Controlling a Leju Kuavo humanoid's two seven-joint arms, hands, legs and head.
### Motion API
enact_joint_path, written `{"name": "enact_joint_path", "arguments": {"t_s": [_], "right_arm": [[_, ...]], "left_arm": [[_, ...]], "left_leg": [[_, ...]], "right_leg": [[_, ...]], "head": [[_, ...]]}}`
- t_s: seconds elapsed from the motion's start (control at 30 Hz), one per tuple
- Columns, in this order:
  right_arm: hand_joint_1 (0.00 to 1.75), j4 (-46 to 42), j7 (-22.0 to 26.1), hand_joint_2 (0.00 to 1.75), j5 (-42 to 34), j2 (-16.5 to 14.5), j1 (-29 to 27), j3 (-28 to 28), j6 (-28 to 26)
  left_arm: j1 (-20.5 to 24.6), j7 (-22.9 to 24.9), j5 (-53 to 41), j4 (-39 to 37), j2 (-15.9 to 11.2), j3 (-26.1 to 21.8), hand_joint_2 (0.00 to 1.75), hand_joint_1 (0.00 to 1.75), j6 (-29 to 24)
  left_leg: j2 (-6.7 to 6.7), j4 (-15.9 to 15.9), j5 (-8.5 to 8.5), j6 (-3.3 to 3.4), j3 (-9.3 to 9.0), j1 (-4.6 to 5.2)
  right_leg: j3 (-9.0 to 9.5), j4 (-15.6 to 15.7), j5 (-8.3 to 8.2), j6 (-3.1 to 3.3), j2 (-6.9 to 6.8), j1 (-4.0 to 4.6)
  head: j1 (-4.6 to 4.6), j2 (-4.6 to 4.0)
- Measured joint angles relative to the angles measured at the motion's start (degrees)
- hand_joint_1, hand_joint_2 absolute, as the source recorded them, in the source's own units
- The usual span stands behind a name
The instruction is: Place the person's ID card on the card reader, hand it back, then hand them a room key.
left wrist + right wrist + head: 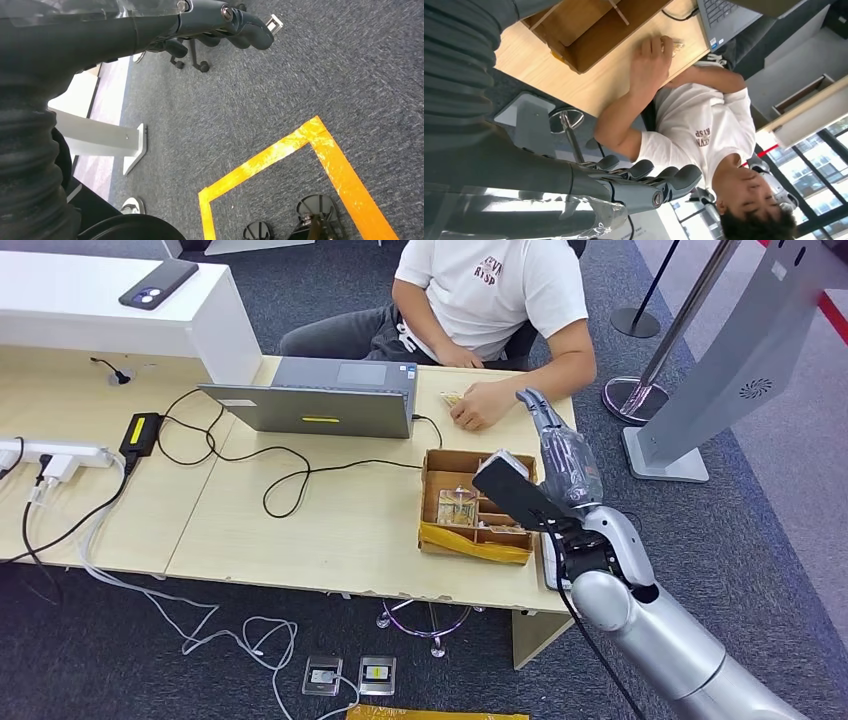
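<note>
Right hand [548,436]: empty, fingers stretched out, raised over your table's [330,530] right edge, near the person's hand [478,405].
Left hand [220,22]: empty, fingers stretched out, above carpet [280,100].

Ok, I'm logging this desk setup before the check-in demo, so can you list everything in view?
Laptop: one, grey, open, on the wooden desk in front of the person.
Cardboard box: one, brown, divided into compartments, near the desk's right end.
Power brick: one, black, with black cables, left of the laptop.
Power strip: one, white, at the desk's left edge.
Phone: one, dark, on the white counter.
Person: one, white T-shirt, seated across the desk, hand resting on it.
Right hand: grey, raised over the desk's right end, holding nothing.
Left hand: dark, hanging over grey carpet with orange tape.
</note>
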State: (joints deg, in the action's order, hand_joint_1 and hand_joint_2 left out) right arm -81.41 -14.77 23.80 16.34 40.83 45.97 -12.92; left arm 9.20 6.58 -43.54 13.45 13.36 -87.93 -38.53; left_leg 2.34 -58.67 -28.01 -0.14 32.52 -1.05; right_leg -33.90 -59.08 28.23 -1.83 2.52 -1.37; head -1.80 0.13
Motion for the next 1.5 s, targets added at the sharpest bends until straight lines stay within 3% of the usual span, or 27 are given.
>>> {"name": "enact_joint_path", "arguments": {"t_s": [0.17, 0.47, 0.77, 0.97, 1.5], "right_arm": [[0.00, -3.59, -0.08, 1.75, 0.14, 0.85, -1.14, 0.00, 0.65], [0.00, -4.93, -1.12, 1.75, 1.63, 2.13, -3.09, 1.44, 6.64], [0.00, -3.79, -8.48, 1.75, 10.14, 3.10, -7.23, 3.32, 11.75], [0.00, -0.51, -10.71, 1.75, 13.78, 3.08, -9.54, 4.74, 13.19], [0.00, 9.96, -12.66, 1.75, 18.95, 2.23, -12.25, 6.40, 8.31]], "left_arm": [[0.01, 0.00, 0.00, 0.21, 0.16, 0.00, 1.75, 0.00, 0.00], [0.03, 0.14, -0.68, 0.86, 0.89, 0.00, 1.75, 0.00, 0.00], [0.13, 0.50, -3.31, 1.15, 0.85, 0.00, 1.75, 0.00, 0.00], [0.23, 0.14, -4.30, 1.09, 0.49, 0.00, 1.75, 0.00, 0.00], [0.45, -1.76, -6.40, -0.82, -1.27, 0.00, 1.75, 0.00, 0.00]], "left_leg": [[0.00, 0.00, 0.00, 0.00, 0.00, 0.00], [0.00, 0.00, 0.00, 0.00, 0.00, 0.00], [0.00, 0.01, -0.02, -0.01, 0.03, 0.00], [0.02, 0.01, -0.02, -0.01, 0.04, -0.01], [0.06, 0.01, -0.02, -0.01, 0.06, -0.02]], "right_leg": [[0.00, 0.01, 0.00, 0.00, 0.00, 0.00], [0.00, 0.01, 0.00, 0.00, 0.00, 0.00], [0.00, 0.01, 0.02, 0.02, -0.03, 0.00], [-0.01, 0.01, 0.02, 0.03, -0.05, 0.01], [-0.01, 0.01, 0.03, 0.03, -0.09, 0.02]], "head": [[0.00, 0.00], [0.00, 0.00], [0.00, 0.00], [-0.01, 0.00], [-0.01, 0.00]]}}
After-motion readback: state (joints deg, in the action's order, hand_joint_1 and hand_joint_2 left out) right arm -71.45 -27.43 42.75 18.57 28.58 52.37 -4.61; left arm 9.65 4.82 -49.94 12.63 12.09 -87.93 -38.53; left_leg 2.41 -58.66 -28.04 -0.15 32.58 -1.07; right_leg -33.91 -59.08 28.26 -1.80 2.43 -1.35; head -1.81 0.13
